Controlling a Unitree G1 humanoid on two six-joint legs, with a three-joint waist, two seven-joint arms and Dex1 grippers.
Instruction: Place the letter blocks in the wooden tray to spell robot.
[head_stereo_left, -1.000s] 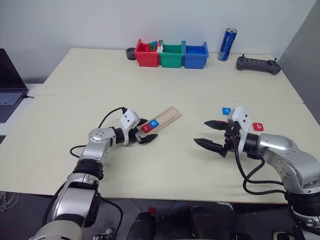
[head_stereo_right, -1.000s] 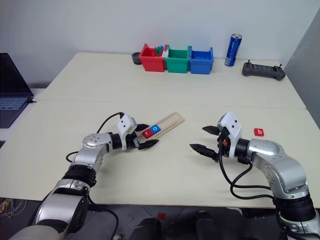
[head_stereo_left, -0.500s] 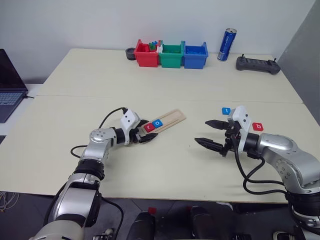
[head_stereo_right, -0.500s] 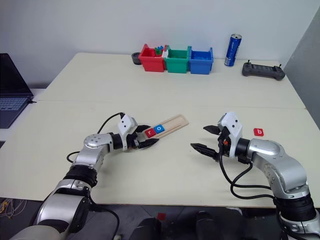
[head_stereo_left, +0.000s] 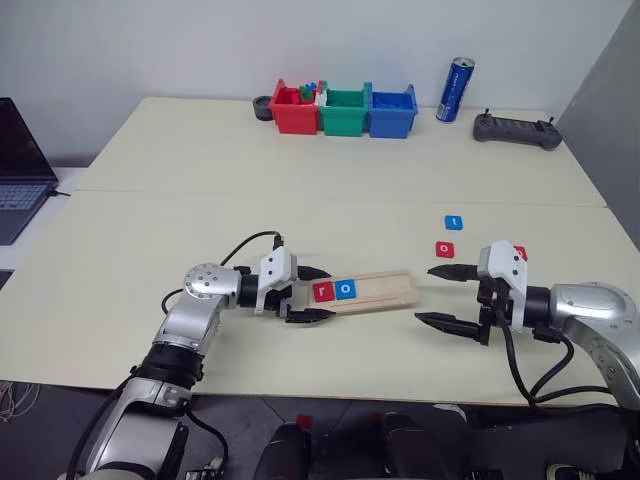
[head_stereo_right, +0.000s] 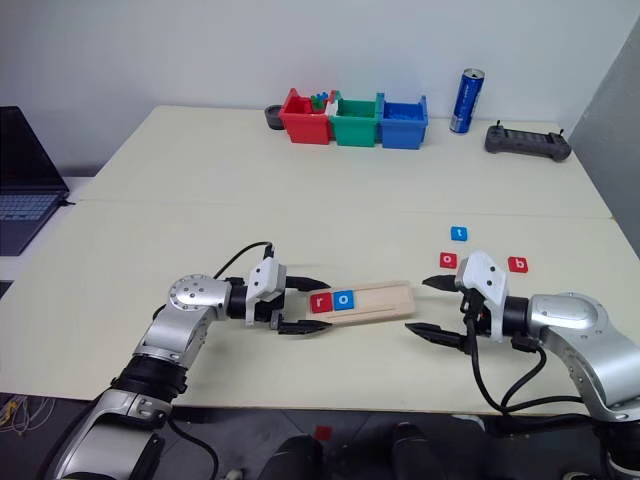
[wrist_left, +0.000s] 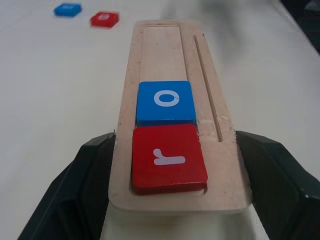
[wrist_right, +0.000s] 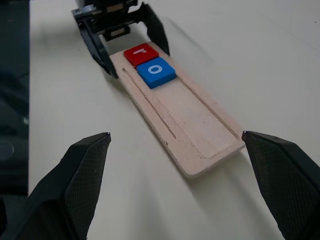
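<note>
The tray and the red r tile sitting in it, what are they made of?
The wooden tray looks like pale unvarnished wood: faint grain and a matte surface. The r tile seems painted wood or plastic, smooth with a slight sheen; I can't tell which.

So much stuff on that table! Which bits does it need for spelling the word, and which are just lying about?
For the job:
- wooden tray, holding red r and blue o
- loose blue t, red o, red b

Lying about:
- three bins
- can
- controller
- laptop
</note>
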